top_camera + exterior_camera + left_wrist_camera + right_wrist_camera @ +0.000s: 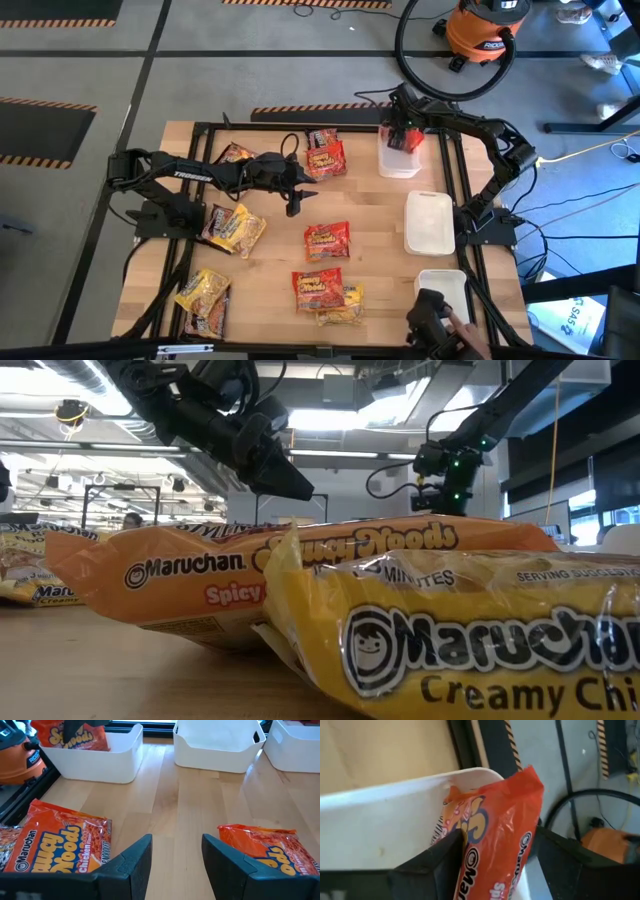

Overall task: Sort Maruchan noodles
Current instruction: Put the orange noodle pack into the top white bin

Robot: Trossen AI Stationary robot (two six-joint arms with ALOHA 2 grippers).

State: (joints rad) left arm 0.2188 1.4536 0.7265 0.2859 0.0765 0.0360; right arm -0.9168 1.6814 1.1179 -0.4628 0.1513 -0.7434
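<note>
Right gripper (404, 138), fingers parted around one red packet (490, 845), over one of three trays (398, 160)

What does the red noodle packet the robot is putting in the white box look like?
The red packet is shiny, crinkly orange-red plastic with Maruchan lettering and yellow bubble print. It stands tilted, its lower part inside the far white tray, leaning on the rim. It sits between the right gripper fingers, whose jaws look parted around it.

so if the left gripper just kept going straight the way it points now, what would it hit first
Probably bare wood, then a bin. The open left gripper aims down a clear strip of light wooden table between two shiny red plastic noodle packets, towards the empty white rectangular tray. Depth is hard to judge.
</note>
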